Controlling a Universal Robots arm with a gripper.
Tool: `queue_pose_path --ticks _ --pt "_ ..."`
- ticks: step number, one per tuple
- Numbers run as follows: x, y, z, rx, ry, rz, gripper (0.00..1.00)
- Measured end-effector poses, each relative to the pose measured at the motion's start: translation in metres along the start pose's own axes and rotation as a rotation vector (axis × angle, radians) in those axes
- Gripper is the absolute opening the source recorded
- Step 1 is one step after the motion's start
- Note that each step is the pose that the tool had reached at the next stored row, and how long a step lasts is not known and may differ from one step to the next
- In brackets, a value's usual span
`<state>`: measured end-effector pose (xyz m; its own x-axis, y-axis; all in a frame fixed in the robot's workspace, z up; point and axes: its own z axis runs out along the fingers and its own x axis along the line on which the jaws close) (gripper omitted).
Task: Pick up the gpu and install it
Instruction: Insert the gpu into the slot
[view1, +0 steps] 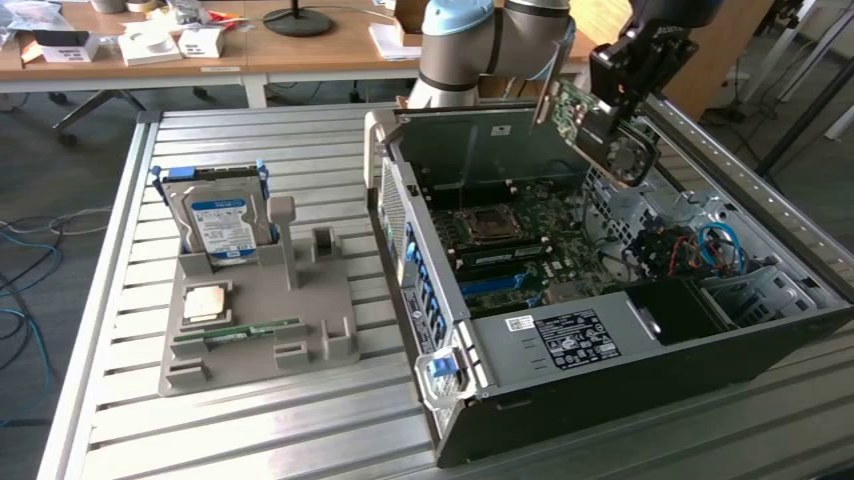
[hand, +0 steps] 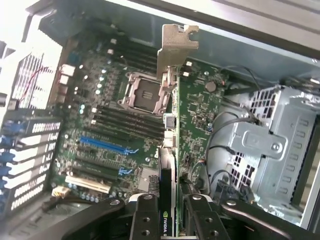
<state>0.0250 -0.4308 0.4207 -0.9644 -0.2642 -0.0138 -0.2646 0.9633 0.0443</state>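
The gpu (view1: 597, 128), a thin green-and-dark card with a pale metal bracket, hangs tilted in the air above the open computer case (view1: 561, 400), over its far right side. My gripper (view1: 627, 75) is shut on the card's upper end. In the wrist view the gpu (hand: 172, 135) runs edge-on away from my gripper (hand: 169, 215), whose black fingers (hand: 145, 220) clamp it on both sides, and its bracket (hand: 177, 47) points at the case's far wall. Below it lies the motherboard (hand: 110, 125) with the bare CPU socket (hand: 142, 92) and blue slots (hand: 102, 146).
A grey parts holder (view1: 267, 310) on the slatted table at the exterior view's left carries a silver hard drive (view1: 220, 225), a CPU chip (view1: 203, 303) and a green memory stick (view1: 238, 330). Inside the case are a drive cage (hand: 272, 145), cables (view1: 701, 245) and a power supply (view1: 574, 335).
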Motion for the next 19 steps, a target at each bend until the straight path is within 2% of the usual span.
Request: queue_pose_path --ticks 9,19 --pt "0.0001 0.0 0.0003 0.0089 0.0095 -0.144 0.26" --pt "0.0001 0.0 0.0009 0.0153 0.0189 -0.312 0.26"
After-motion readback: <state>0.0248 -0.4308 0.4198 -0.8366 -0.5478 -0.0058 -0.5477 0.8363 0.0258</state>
